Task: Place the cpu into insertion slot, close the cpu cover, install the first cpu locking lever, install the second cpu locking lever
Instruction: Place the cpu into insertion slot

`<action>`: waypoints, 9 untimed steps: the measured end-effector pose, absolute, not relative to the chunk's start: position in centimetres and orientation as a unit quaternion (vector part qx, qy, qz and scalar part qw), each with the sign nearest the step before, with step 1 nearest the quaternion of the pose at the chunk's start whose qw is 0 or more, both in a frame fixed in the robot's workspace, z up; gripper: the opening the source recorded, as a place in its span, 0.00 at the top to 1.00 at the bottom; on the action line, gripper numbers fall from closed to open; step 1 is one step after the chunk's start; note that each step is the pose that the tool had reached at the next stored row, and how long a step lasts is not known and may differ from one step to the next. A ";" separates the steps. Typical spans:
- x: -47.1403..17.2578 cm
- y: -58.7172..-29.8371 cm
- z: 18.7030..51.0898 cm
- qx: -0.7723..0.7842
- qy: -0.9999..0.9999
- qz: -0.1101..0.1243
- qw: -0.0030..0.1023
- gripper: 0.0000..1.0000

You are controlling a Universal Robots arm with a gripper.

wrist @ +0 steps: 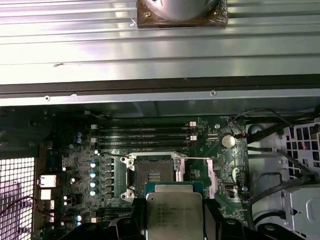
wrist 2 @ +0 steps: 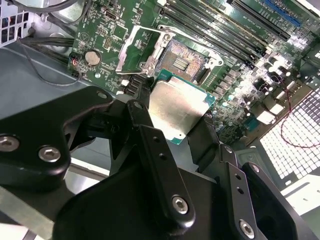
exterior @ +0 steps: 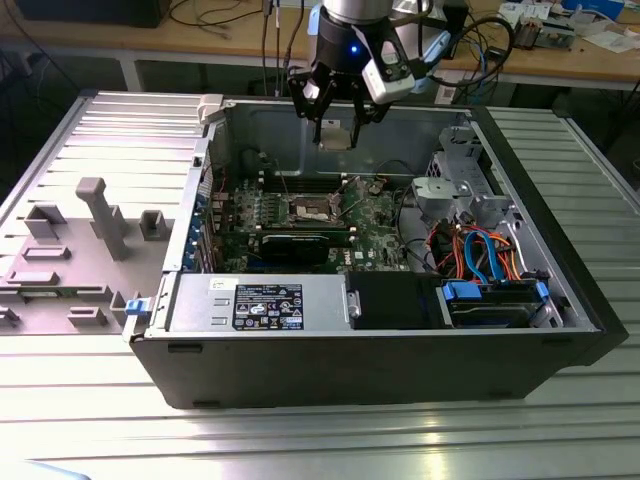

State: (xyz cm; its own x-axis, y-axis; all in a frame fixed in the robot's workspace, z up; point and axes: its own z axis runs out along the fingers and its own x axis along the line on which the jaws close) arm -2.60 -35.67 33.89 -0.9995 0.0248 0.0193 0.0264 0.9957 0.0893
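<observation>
My gripper (exterior: 335,128) hangs over the open computer case, shut on the cpu (exterior: 336,136). The cpu (wrist 2: 177,110) is a flat square chip with a silver-grey top, held by its edges between the black fingers (wrist 2: 145,125). Beneath it on the green board lies the insertion slot (wrist 2: 187,60), a dark square socket with a metal rim (exterior: 312,208). The cpu cover (wrist 2: 159,45) stands swung up beside the socket, a shiny steel frame with a window. In the first wrist view the cpu (wrist: 174,212) sits just short of the insertion slot (wrist: 152,172), not over it.
Long memory slots (wrist: 142,135) run beside the socket. A black graphics card (exterior: 300,245) and a power supply (exterior: 260,300) lie toward the case front. A drive cage with blue and orange cables (exterior: 480,260) fills the exterior view's right. A grey fixture plate (exterior: 100,215) lies at the left.
</observation>
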 end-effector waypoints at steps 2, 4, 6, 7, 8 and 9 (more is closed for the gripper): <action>-2.6 -35.7 33.8 -0.013 -0.999 -0.045 0.009 0.45; -2.6 -35.7 33.7 -0.013 -0.999 -0.045 0.009 0.45; -2.6 -35.8 33.6 -0.013 -0.999 -0.045 0.009 0.45; -2.6 -35.8 33.6 -0.013 -0.999 -0.045 0.009 0.45; -2.6 -35.8 33.5 -0.013 -0.999 -0.045 0.009 0.45; -2.6 -35.8 33.4 -0.013 -0.999 -0.045 0.009 0.45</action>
